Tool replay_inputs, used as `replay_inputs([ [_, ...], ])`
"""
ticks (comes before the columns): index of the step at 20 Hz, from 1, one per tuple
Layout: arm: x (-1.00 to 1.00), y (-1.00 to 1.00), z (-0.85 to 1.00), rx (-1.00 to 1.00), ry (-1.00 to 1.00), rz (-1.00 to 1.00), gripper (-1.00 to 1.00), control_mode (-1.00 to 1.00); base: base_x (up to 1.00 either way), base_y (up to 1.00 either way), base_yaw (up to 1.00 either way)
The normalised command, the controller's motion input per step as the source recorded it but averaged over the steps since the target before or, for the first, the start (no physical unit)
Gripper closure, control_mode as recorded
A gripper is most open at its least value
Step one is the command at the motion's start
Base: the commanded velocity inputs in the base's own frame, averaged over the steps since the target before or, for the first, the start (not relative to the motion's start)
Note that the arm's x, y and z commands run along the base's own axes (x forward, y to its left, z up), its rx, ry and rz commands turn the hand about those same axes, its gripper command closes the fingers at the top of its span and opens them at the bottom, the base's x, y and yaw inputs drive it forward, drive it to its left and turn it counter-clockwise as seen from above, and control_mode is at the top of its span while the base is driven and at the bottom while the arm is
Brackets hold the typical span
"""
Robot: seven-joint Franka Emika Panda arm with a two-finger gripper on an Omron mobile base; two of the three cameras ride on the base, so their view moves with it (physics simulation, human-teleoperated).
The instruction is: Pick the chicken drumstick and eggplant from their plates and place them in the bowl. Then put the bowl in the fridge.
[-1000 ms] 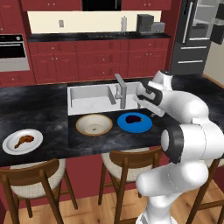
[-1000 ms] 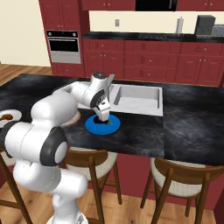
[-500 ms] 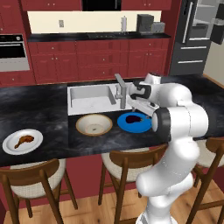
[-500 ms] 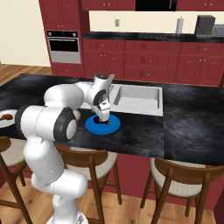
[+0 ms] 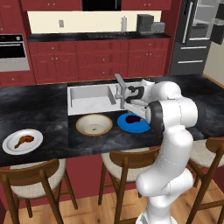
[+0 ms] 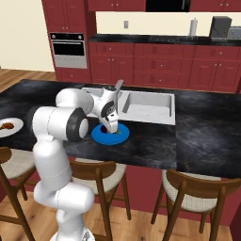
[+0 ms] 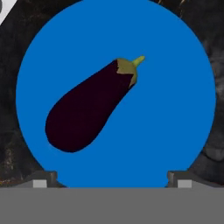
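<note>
The dark purple eggplant [image 7: 89,109] lies on the blue plate [image 7: 179,100], seen from straight above in the hand view. My gripper [image 7: 111,179] hangs open just over it, one fingertip [image 7: 43,178] on each side of the plate's near edge, nothing held. From the left base view, the gripper [image 5: 131,107] stands over the blue plate [image 5: 135,127] and eggplant [image 5: 132,118]. The tan-rimmed bowl [image 5: 94,124] sits just left of it. The chicken drumstick [image 5: 24,141] rests on the white plate [image 5: 13,146] at the counter's left end. The fridge [image 5: 192,39] stands at the back right, a door open.
A white sink [image 5: 92,97] with a faucet [image 5: 120,85] lies right behind the bowl and blue plate. Wooden stools [image 5: 124,168] line the counter's near side. A wall oven [image 6: 68,49] is set in the red cabinets at the back left.
The arm has folded in over the counter, and the hand has shifted a little left and down over the blue plate. The jaws stayed open.
</note>
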Motion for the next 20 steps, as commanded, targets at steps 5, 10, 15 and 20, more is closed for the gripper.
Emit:
replay_inputs([
  [5,0.35,0.03,-0.23,0.0,0.0,0.0,-1.0,-1.0,0.0,0.0,0.0],
  [10,0.32,0.0,-0.21,0.0,0.05,0.0,-1.0,-1.0,0.0,0.0,0.0],
  [15,0.31,0.0,-0.21,0.0,0.05,0.0,-1.0,-1.0,0.0,0.0,0.0],
  [20,0.13,0.0,-0.19,0.0,0.01,-0.01,-1.0,-1.0,0.0,0.0,0.0],
])
